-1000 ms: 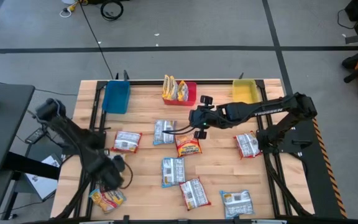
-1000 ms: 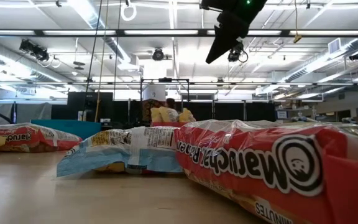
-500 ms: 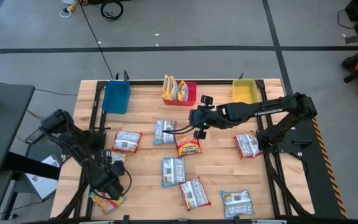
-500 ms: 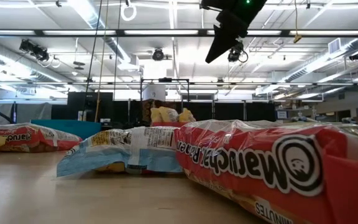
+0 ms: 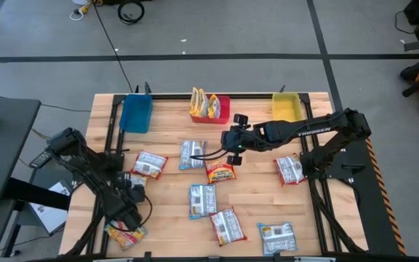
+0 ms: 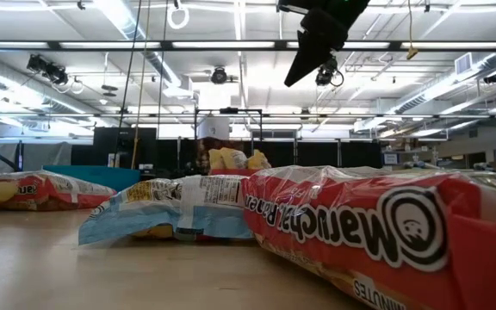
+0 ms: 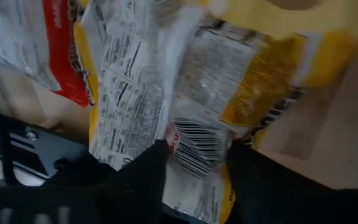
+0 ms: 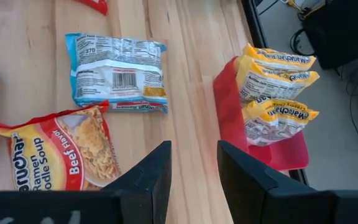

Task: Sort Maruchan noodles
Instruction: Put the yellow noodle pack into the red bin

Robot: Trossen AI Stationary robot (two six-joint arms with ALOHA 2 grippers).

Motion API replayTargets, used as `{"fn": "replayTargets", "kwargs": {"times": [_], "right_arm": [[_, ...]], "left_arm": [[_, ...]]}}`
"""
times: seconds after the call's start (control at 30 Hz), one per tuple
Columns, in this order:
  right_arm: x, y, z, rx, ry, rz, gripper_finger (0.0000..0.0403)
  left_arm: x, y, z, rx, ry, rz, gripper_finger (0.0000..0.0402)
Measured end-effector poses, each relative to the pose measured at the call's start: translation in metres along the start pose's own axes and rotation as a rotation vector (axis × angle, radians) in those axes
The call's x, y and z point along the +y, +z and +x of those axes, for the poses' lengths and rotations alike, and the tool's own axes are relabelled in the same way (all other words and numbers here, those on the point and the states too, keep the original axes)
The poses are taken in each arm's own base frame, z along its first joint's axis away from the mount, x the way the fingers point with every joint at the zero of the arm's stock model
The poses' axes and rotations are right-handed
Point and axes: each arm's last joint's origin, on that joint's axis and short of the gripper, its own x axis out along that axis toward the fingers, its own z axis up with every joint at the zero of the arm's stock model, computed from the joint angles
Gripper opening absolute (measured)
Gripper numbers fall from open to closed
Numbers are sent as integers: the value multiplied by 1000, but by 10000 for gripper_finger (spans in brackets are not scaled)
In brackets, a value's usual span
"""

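Observation:
Several Maruchan packets lie flat on the table. My left gripper [image 5: 126, 217] is down over a yellow packet [image 5: 126, 234] at the left, beside a red packet. In the left wrist view its open fingers [image 7: 197, 180] stand on either side of that yellow packet's [image 7: 241, 81] barcode end. My right gripper [image 5: 231, 149] hangs slightly open above the table's middle and holds nothing. Below it lie a red beef packet [image 8: 55, 155] and a blue packet [image 8: 117, 71]. Yellow packets [image 5: 204, 104] stand in the red bin [image 5: 222, 110]. My left gripper comes from above at the yellow packet's barcode end [image 7: 194, 143], with one finger [image 7: 138, 180] on each side of it. I cannot tell whether the fingers touch the packet, which lies on the table.
A blue bin [image 5: 135, 113], the red bin and a yellow bin [image 5: 286, 106] line the far edge. More packets lie at the left [image 5: 149, 165], in the middle [image 5: 202, 200], near the front [image 5: 227, 225] [image 5: 277, 236] and at the right [image 5: 290, 169]. A large red packet [image 6: 377, 232] fills the low view.
My left gripper has come down over the yellow packet at the left. My right arm has kept still.

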Motion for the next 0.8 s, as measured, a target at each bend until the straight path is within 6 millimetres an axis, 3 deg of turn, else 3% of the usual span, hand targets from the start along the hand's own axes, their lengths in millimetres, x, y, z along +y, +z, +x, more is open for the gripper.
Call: {"fn": "replayTargets", "kwargs": {"times": [0.27,0.43,0.57,0.8], "right_arm": [[3,0,-1,-2,5,-9,134],[10,1,-5,-12,26,-27,134],[16,1,-6,-21,165,-37,134],[40,-14,21,-250,395,-87,147]], "left_arm": [[5,5,-18,11,21,-16,12],[20,11,-50,-62,-88,-45,5],[45,17,-84,-183,-222,-67,3],[100,16,-138,-613,-357,-85,2]]}}
